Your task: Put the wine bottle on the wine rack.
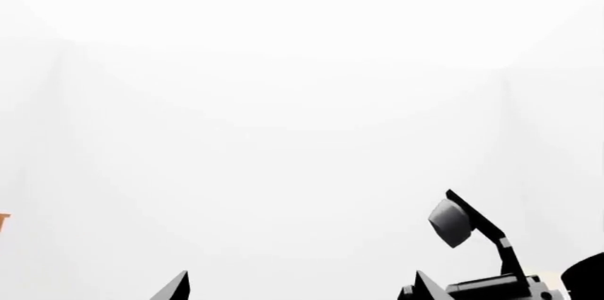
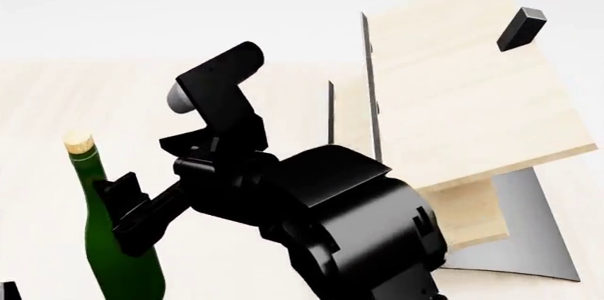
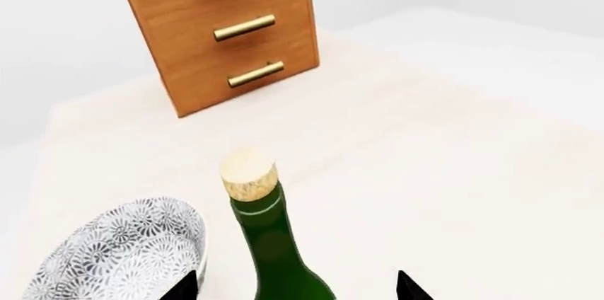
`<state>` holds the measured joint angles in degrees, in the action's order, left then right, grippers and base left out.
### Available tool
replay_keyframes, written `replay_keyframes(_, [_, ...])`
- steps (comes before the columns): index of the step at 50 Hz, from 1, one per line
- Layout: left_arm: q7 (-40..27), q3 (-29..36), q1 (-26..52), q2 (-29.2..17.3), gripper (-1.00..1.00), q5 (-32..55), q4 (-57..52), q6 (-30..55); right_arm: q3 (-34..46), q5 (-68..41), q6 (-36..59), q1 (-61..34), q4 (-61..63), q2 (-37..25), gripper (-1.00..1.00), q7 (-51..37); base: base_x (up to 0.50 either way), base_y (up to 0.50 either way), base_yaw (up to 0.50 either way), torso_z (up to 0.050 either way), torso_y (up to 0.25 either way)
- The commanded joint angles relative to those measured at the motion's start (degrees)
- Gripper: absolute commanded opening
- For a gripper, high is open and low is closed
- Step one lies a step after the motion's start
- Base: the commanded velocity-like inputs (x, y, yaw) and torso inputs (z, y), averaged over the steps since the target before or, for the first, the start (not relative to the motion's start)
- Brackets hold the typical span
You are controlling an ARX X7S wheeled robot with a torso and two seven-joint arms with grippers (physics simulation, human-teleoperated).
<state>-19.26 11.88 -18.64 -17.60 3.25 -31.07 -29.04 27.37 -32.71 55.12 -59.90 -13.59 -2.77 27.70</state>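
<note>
Right tool (image 3: 294, 287) open just short of wine bottle (image 3: 274, 250) (upright).

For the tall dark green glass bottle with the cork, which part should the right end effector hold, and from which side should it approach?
Probably the tall dark green glass wine bottle is best gripped around its upper body just below the tapering neck, approached horizontally from the robot's side. It stands upright, and the right end effector already has its open fingers just short of it. The patterned grey bowl sits close by, so a sideways sweep risks contact.
</note>
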Motion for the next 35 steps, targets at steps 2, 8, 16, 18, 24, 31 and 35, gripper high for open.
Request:
replay_keyframes(2, [-0.2, 0.2, 0.0, -0.3, 1.00, 0.1, 0.0, 0.0, 2.7, -2.6, -2.5, -1.4, -3.3, 2.2, 1.00, -1.3, 0.00, 0.00, 0.00, 0.000, 0.000])
replay_keyframes(8, [-0.4, 0.4, 0.0, -0.4, 1.00, 0.1, 0.2, -0.3, 5.2, -4.7, -6.4, -1.8, -5.7, 2.3, 1.00, -2.1, 0.00, 0.00, 0.00, 0.000, 0.000])
replay_keyframes(16, [-0.4, 0.6, 0.2, -0.5, 1.00, 0.2, 0.6, -0.4, 13.0, -8.9, -15.8, -4.9, -14.0, 2.6, 1.00, -4.2, 0.00, 0.00, 0.00, 0.000, 0.000])
replay_keyframes(18, [-0.5, 0.6, 0.2, -0.5, 1.00, 0.2, 0.4, -0.4, 14.8, -10.8, -18.7, -5.7, -16.1, 2.6, 1.00, -5.2, 0.00, 0.00, 0.00, 0.000, 0.000])
replay_keyframes(24, [-0.6, 0.6, 0.3, -0.7, 1.00, 0.5, 0.7, -0.5, 22.8, -17.0, -27.2, -8.3, -22.4, 2.7, 1.00, -7.2, 0.00, 0.00, 0.00, 0.000, 0.000])
replay_keyframes(31, [-0.8, 0.6, 0.2, -0.9, 1.00, 0.6, 0.3, -0.2, 33.4, -27.4, -35.8, -11.6, -28.6, 2.7, 1.00, -8.3, 0.00, 0.00, 0.00, 0.000, 0.000])
replay_keyframes(35, [-0.9, 0.6, 0.1, -1.1, 1.00, 0.6, 0.1, -0.2, 36.3, -30.2, -37.1, -12.1, -28.0, 2.5, 1.00, -9.2, 0.00, 0.00, 0.00, 0.000, 0.004])
